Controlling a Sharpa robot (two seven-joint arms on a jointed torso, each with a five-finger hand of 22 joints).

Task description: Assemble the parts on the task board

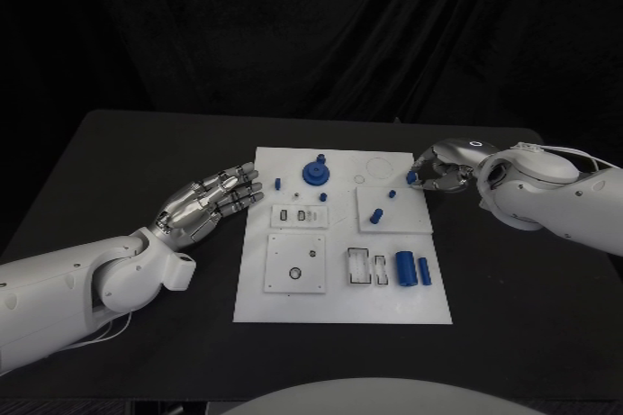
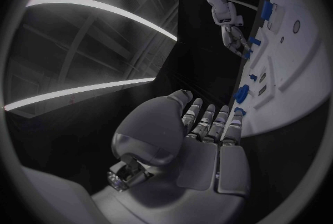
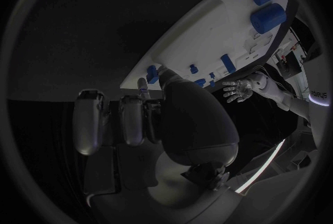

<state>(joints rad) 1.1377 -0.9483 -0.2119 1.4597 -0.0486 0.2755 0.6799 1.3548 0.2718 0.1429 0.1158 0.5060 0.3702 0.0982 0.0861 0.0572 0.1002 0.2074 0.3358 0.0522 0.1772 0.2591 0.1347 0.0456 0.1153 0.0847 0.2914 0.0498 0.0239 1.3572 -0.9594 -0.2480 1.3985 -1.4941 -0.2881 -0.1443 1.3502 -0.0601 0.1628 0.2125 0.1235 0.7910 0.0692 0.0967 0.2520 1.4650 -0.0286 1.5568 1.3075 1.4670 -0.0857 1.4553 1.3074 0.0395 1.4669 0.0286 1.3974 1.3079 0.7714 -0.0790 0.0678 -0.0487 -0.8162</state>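
Black cloth hangs behind a black table (image 1: 143, 163), and the white task board (image 1: 340, 307) lies at the middle of the frame with its long axis running from the bottom toward the top. Left of the board, the left hand (image 1: 208, 203) hovers beside the board's left edge, holding nothing, its fingers (image 1: 240, 183) extended and slightly apart, pointing toward the upper right. On the board a round blue gear part (image 1: 314, 173) stands near the top, a small blue peg (image 1: 376, 214) stands upright on the raised square plate, and two blue cylinders (image 1: 413, 268) lie at lower right, long axes running top to bottom. At the board's upper right edge, the right hand (image 1: 439, 175) curls its fingers around a small blue part (image 1: 411, 176).
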